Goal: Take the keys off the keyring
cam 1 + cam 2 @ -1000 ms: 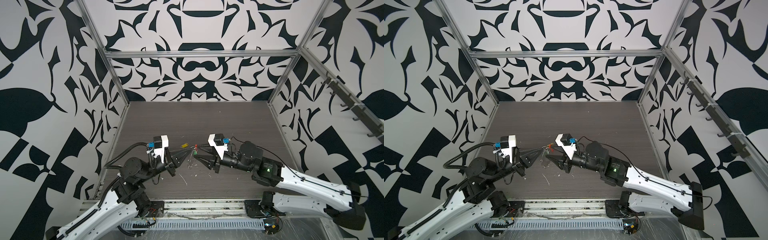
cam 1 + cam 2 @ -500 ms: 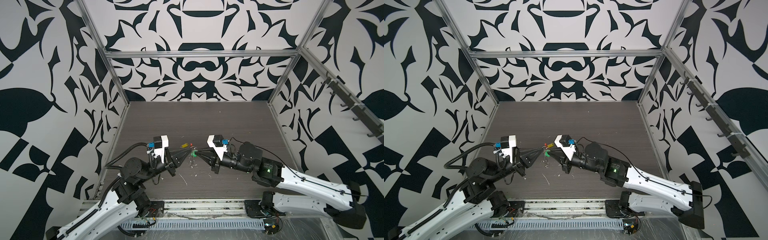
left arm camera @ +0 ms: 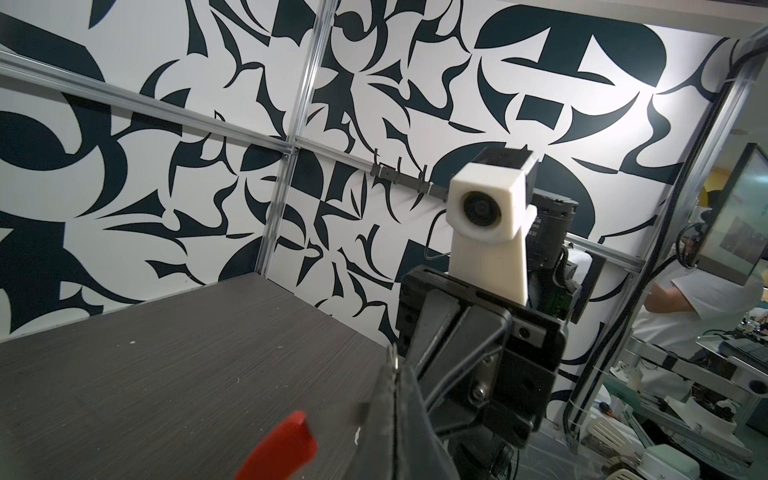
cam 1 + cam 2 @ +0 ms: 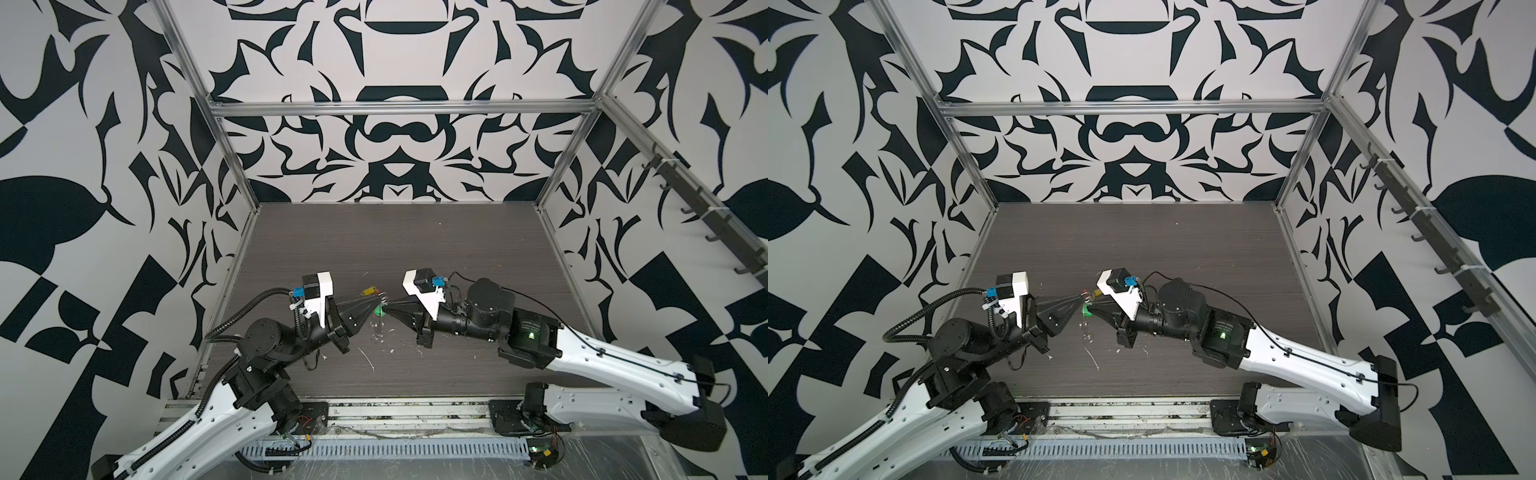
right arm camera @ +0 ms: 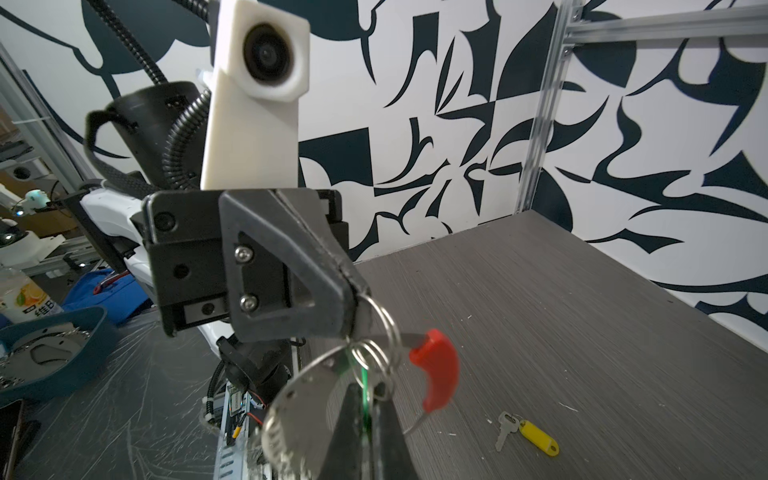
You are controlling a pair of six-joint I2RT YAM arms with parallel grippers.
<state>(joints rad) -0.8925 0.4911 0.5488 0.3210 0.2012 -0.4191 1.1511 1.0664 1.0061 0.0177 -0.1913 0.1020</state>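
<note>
- Left gripper (image 5: 356, 299): jaws pressed together, pinching the keyring (image 5: 436, 374) and holding it up off the table (image 5: 582, 332).
- The keyring is a thin wire loop, part of it under a curved red sleeve (image 3: 282, 451). Small silver split rings (image 5: 370, 353) bunch on it.
- Right gripper (image 4: 385, 306): closed on the green tag (image 4: 378, 311), tip to tip with the left.
- Yellow tag (image 5: 538, 434) lies on the table with a silver key (image 5: 505, 426) — apart from the loop.
</note>
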